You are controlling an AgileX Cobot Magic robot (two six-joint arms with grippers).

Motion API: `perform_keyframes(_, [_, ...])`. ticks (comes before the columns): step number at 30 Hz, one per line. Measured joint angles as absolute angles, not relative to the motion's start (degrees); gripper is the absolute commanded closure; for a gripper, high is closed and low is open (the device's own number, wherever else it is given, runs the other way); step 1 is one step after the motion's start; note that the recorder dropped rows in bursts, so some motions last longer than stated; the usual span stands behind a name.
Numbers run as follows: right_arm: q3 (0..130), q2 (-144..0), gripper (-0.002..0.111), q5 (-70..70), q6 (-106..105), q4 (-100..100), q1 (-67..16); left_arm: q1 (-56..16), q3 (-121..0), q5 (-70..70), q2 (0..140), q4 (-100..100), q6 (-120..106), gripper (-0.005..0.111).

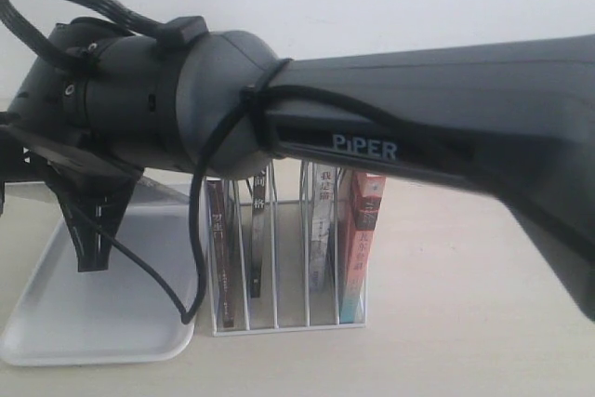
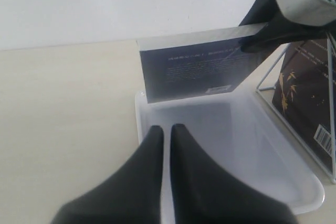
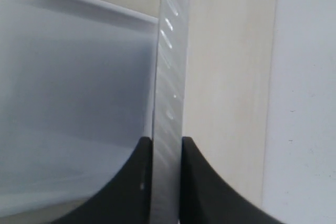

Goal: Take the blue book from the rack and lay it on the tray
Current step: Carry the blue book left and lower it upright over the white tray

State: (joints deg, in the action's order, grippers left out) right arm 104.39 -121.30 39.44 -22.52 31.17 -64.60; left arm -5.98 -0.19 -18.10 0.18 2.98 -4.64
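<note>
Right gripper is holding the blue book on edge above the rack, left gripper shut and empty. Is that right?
Not quite. The right gripper holds the blue book on edge above the tray, not the rack, as the left wrist view shows. The left gripper is shut and empty.

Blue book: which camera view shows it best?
The left wrist view: the blue book shows most of one cover there. The right wrist view shows only its edge between the fingers; in the exterior view the arm hides it.
</note>
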Motion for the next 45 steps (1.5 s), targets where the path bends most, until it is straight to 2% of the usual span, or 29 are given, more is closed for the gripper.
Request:
perform_keyframes(9, [104.39,-121.30,0.108,37.97,-18.31,36.27,-64.60,-5.98,-0.19,-18.10,0.18,2.98,-4.64,0.102])
perform_keyframes(45, [104.39,-124.43,0.108,40.01,-15.92,35.39,-64.60,-5.98,-0.19,-18.10,0.18,2.98,-4.64,0.102])
